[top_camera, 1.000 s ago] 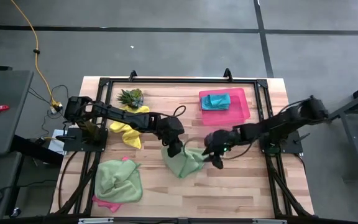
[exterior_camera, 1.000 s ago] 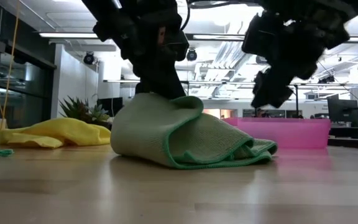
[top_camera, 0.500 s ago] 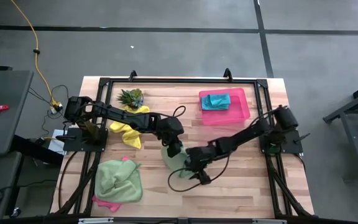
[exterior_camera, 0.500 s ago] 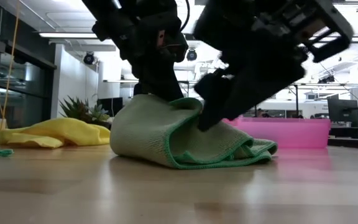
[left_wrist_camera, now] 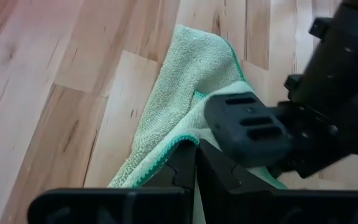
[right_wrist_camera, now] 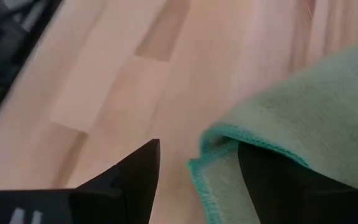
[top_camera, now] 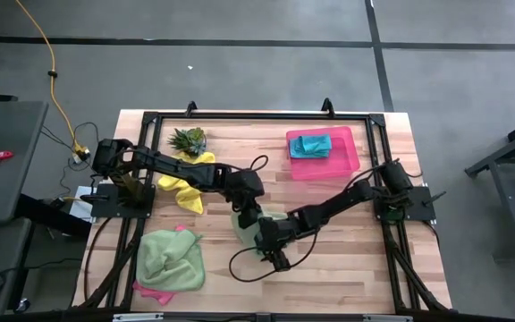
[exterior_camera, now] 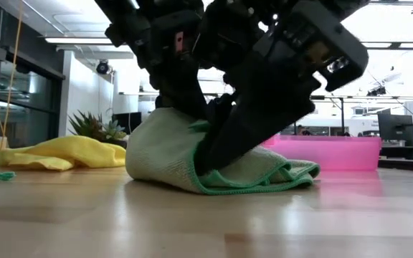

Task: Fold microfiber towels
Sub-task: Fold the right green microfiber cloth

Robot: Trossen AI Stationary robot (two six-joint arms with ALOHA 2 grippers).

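Wooden slats form the table (top_camera: 347, 250), framed by black rails, seen from above. Near its centre lies a light green towel (top_camera: 250, 229), crumpled into a low mound with a teal-stitched hem. The left gripper (top_camera: 256, 217) holds up the towel's 12 o'clock side, its jaws clamped together on a pinch of the cloth. The right gripper (top_camera: 271, 249) sits at the towel's 5 o'clock edge, jaws parted with the hem lying between them. At 10 o'clock rests a yellow towel (top_camera: 181, 183) beside a spiky green plant (top_camera: 188, 139). At 8 o'clock lies a second light green towel (top_camera: 170, 259) over a pink towel (top_camera: 155, 291). At 1 o'clock, a pink tray (top_camera: 347, 154) holds a folded teal towel (top_camera: 311, 144).
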